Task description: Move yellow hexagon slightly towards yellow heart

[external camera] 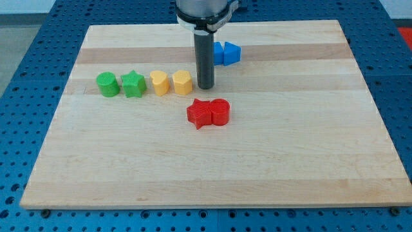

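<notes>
The yellow hexagon (183, 82) sits left of centre on the wooden board (212, 161). The yellow heart (159, 83) lies just to its left, a small gap between them. My tip (205, 87) stands just to the right of the yellow hexagon, close to its right side; whether they touch cannot be told.
A green cylinder (107, 84) and a green star (133, 84) continue the row to the view's left. A red star (199, 114) and a red cylinder (220, 111) sit together below my tip. Blue blocks (226, 53) lie behind the rod, partly hidden.
</notes>
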Action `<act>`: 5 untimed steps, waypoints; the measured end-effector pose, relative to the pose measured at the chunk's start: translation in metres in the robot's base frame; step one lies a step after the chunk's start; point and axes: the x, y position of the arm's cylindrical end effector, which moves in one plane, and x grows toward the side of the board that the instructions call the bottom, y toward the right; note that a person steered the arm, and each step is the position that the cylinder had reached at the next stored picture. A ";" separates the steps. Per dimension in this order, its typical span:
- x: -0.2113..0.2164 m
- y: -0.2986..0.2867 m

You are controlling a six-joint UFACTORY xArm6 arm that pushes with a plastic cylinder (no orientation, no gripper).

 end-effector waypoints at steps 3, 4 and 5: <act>0.000 -0.006; 0.000 -0.014; 0.000 -0.027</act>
